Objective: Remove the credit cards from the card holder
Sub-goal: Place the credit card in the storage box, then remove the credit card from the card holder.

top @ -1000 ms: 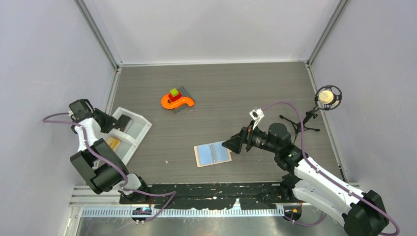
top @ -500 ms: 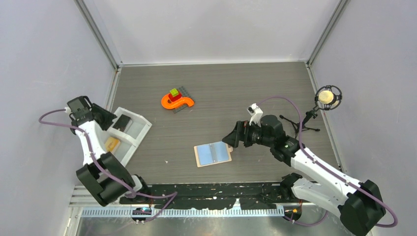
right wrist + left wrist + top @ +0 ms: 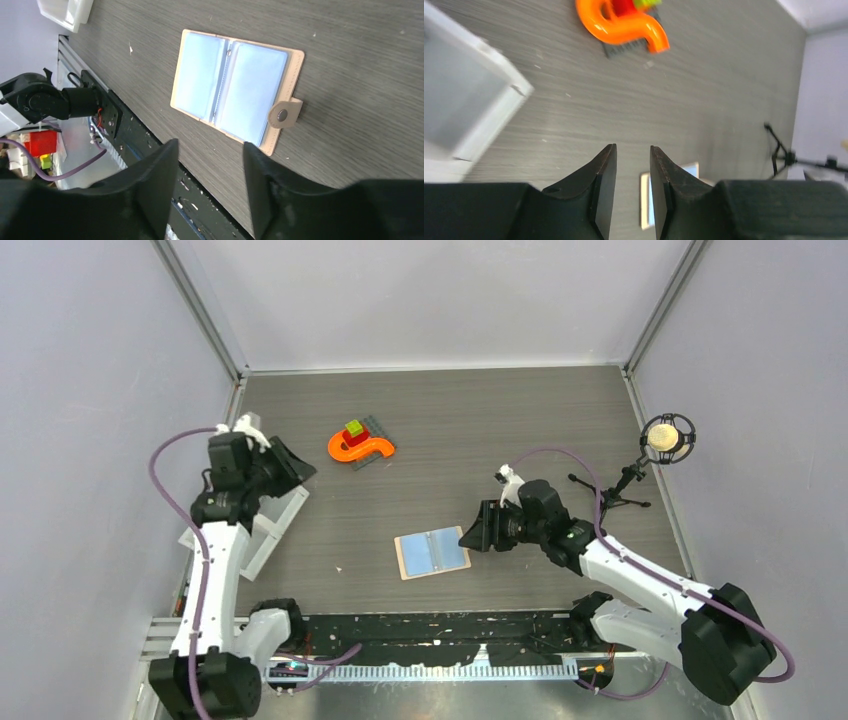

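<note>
End effector on my right arm [image 3: 470, 534] hangs just beside the right edge of the card holder [image 3: 432, 553], which lies spread open on the worktop [image 3: 500, 420] in the overhead view, while my left end effector [image 3: 292, 468] sits at the far corner of the white tray [image 3: 268, 530]. From my left wrist, the fingers [image 3: 604, 190] stand a narrow gap apart with nothing between them, over the worktop, with the orange toy [image 3: 624, 27] beyond. From my right wrist, the jaws are partly open and empty above the holder, its pale blue faces up and its snap tab [image 3: 285, 114] sticking out from one edge.
</note>
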